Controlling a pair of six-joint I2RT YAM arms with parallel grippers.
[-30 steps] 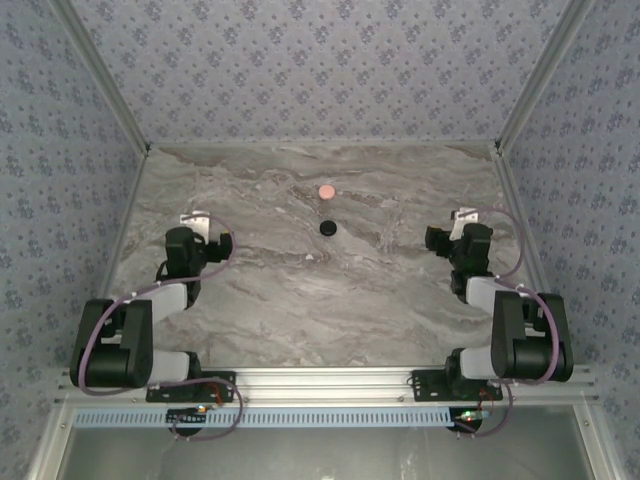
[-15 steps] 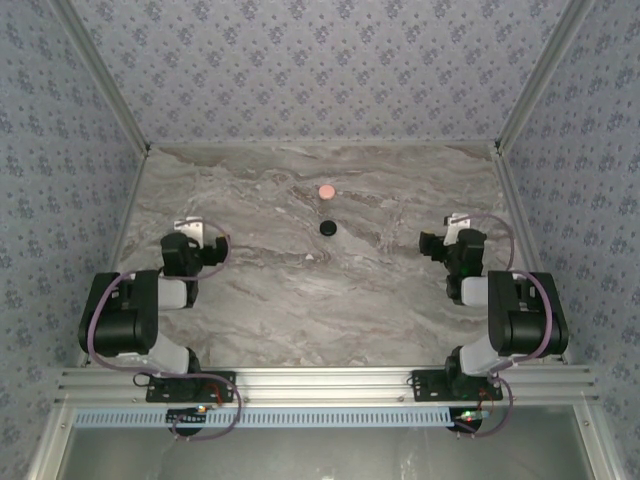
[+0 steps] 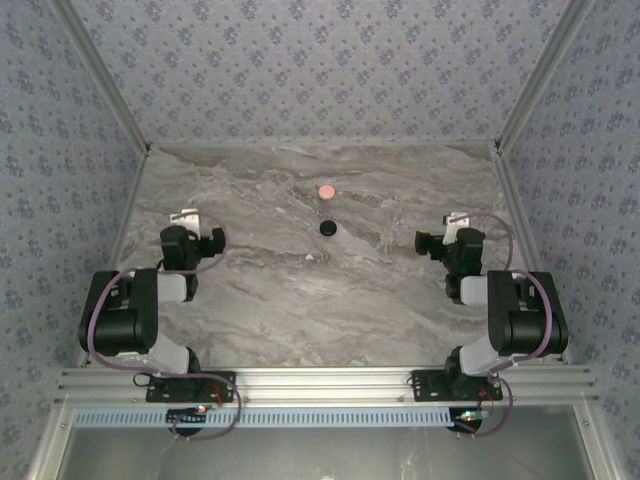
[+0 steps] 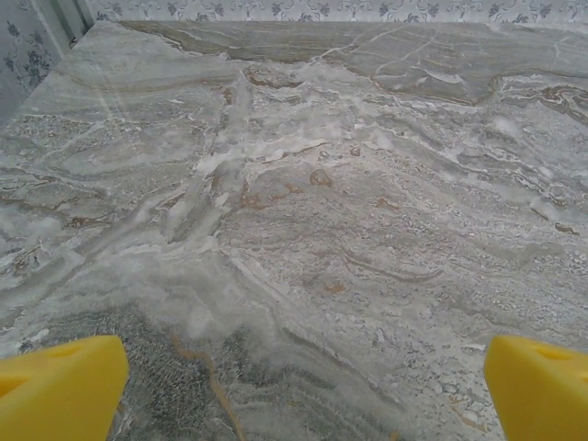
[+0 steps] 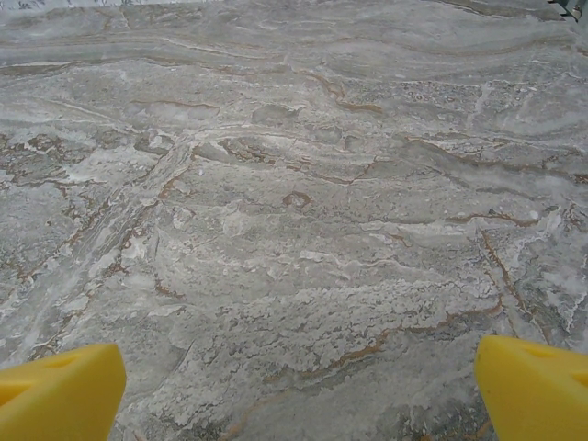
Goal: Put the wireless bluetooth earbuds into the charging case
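A round pink piece and a round black piece lie on the marble table, mid-back, a short way apart. I cannot tell which of them is the charging case. The earbuds are too small to make out here. My left gripper sits folded back at the left, well left of both pieces. Its yellow fingertips stand far apart over bare marble, so the left gripper is open and holds nothing. My right gripper is at the right, likewise open, its yellow fingertips wide over bare table.
Patterned walls enclose the table on three sides, with metal frame posts at the back corners. Both arm bases sit on the aluminium rail at the near edge. A pale speck lies near the black piece.
Both arms have shifted only slightly. Both grippers have opened wider. The pink and black pieces have not moved.
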